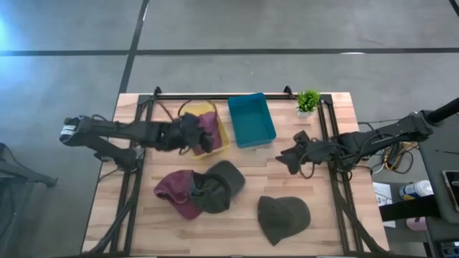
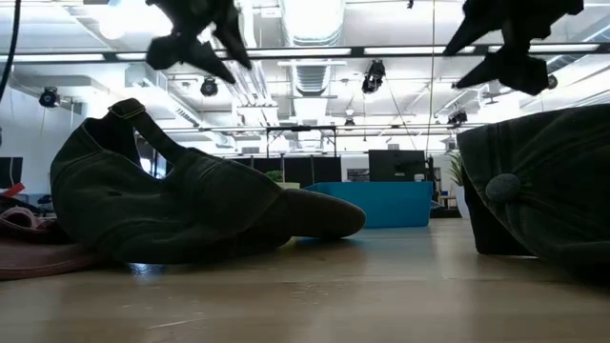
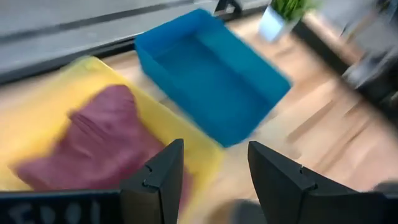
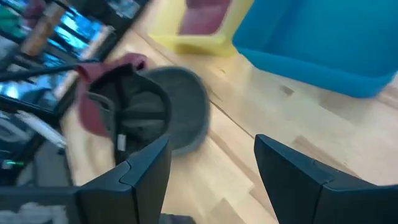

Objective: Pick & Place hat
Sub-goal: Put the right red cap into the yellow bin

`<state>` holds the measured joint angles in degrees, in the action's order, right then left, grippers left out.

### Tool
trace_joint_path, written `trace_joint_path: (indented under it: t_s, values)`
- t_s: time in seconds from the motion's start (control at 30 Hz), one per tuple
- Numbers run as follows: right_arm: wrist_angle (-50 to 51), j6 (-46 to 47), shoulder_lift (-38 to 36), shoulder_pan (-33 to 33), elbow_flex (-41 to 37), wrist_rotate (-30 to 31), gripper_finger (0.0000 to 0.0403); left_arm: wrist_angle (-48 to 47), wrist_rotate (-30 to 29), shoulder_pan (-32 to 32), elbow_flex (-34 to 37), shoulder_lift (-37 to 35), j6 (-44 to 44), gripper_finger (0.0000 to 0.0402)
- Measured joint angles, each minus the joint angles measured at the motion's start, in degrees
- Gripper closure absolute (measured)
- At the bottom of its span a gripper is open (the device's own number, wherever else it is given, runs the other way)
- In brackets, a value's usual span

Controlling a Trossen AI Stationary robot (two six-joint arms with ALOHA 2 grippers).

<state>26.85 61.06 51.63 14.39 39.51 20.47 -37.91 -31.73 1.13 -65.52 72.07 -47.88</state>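
Caps of soft cloth are the things to move: 1 maroon cap (image 1: 206, 127) lies crumpled in the yellow bin (image 1: 223, 143), another maroon cap (image 1: 175, 190) and a dark green cap (image 1: 219, 188) overlap at the table's middle, the green one tipped up with its hollow crown and strap showing, and a second dark green cap (image 1: 284, 217) sits alone toward the near edge. Each looks light and floppy in the crown, stiffer at the brim, so it should sag and fold when lifted; a pinch on the brim edge or on a bunched fold of crown seems the surest hold, and the fabric is unlikely to slip or be harmed. Beside the yellow bin stands an empty blue bin (image 1: 252, 120), with a small potted plant (image 1: 308, 101) at the far corner. The left gripper (image 1: 207, 140) hangs over the yellow bin, fingers spread and holding nothing. The right gripper (image 1: 285, 158) hovers over bare wooden table (image 1: 330, 229) near the blue bin, fingers apart and empty.
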Motion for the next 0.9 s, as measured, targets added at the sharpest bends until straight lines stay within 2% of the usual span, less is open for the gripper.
trace_joint_path:
  t_s: [0.2,0.4,0.53,0.67,0.8,0.9]
  values:
    - [-4.8,1.8,8.6,-0.1,0.2,0.2,0.0177,-0.4,15.4,-14.4,0.0,1.0,27.2,0.023]
    - [-7.2,6.3,17.9,-0.9,1.7,0.4,0.0177,-1.9,31.2,-30.2,0.2,6.6,51.1,0.023]
    - [-7.2,12.3,21.9,-1.0,2.5,0.0,0.0177,-1.4,37.9,-39.8,0.2,11.5,56.5,0.023]
    - [-7.9,16.6,23.3,-0.9,2.5,0.0,0.0177,-0.7,44.2,-45.8,0.2,16.8,58.1,0.023]
    - [-9.0,18.7,23.4,-1.0,2.7,0.2,0.0177,-0.1,45.3,-46.7,0.2,21.6,63.5,0.023]
    - [-9.0,18.6,23.1,-1.0,3.3,0.5,0.0177,0.8,42.7,-46.4,0.2,24.1,65.8,0.023]
